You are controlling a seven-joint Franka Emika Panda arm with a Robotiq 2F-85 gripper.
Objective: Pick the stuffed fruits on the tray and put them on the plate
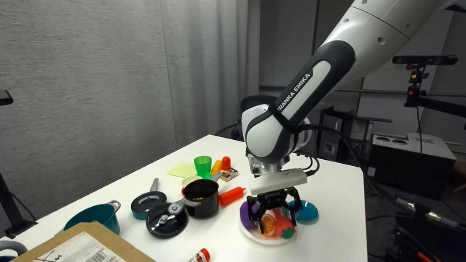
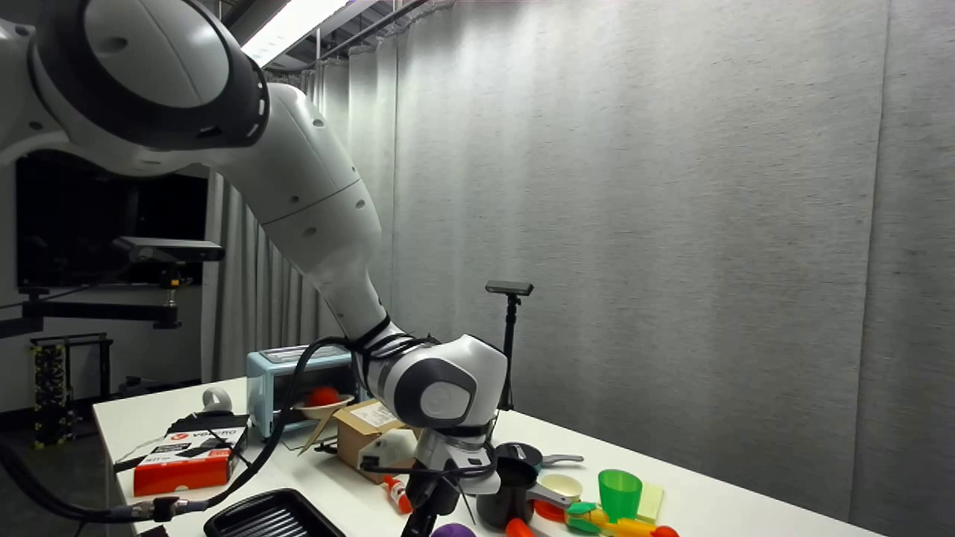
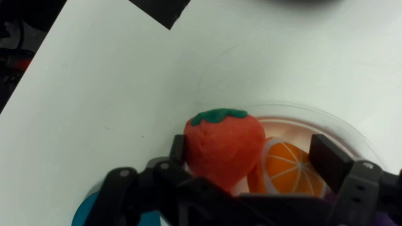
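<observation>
Arm's (image 2: 298, 201) bent pretty hard here, elbow (image 2: 157, 63) up high in an exterior view and the forearm (image 1: 313, 82) slanting down. Wrist (image 1: 271, 136) is angled so the gripper (image 1: 278, 228) points down. Both black fingers (image 3: 329, 160) are spread well apart, facing each other across a wide gap.

A blue dish (image 1: 307, 211) hems the plate (image 1: 265, 241); beyond, tabletop (image 1: 340, 203) lies free.
</observation>
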